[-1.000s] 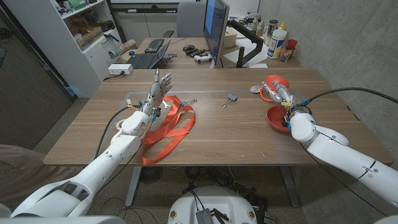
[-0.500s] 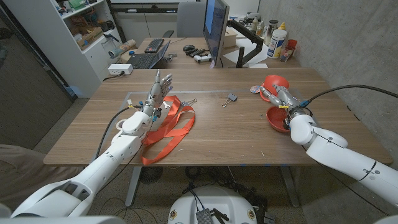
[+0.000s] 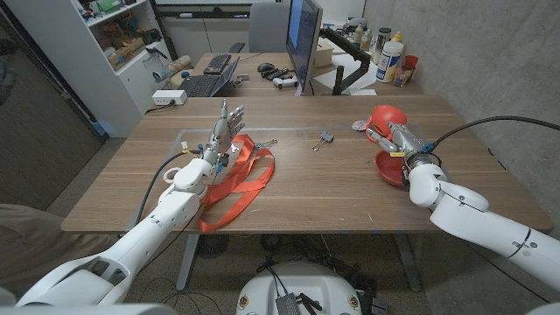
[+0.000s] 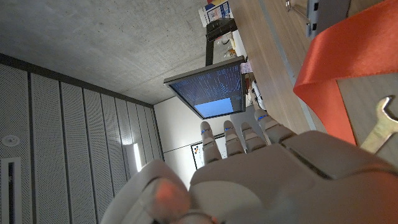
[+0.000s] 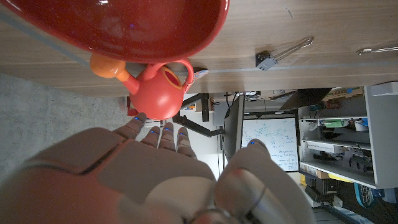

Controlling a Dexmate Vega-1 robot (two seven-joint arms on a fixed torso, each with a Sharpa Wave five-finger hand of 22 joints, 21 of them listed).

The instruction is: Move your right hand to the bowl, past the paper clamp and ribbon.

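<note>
The red bowl (image 3: 385, 168) sits on the right side of the table; in the right wrist view the bowl (image 5: 124, 25) is close up. My right hand (image 3: 402, 142) hangs over the bowl's far right rim, fingers straight and apart, holding nothing; it is the right hand (image 5: 155, 174) in its own wrist view. The small grey paper clamp (image 3: 325, 137) lies at mid table, left of that hand; the clamp (image 5: 273, 57) also shows from the right wrist. The orange ribbon (image 3: 238, 178) loops on the left. My left hand (image 3: 224, 131) stands upright above it, fingers spread, empty.
A red watering can (image 3: 385, 116) stands just behind the bowl, close to my right hand's fingers. A small metal wrench (image 3: 267, 143) lies by the ribbon's far end. A monitor (image 3: 303, 39) and a cluttered desk stand beyond the table's far edge.
My right hand has drifted slightly right and nearer, staying over the bowl. My left hand and the ribbon have not moved.
</note>
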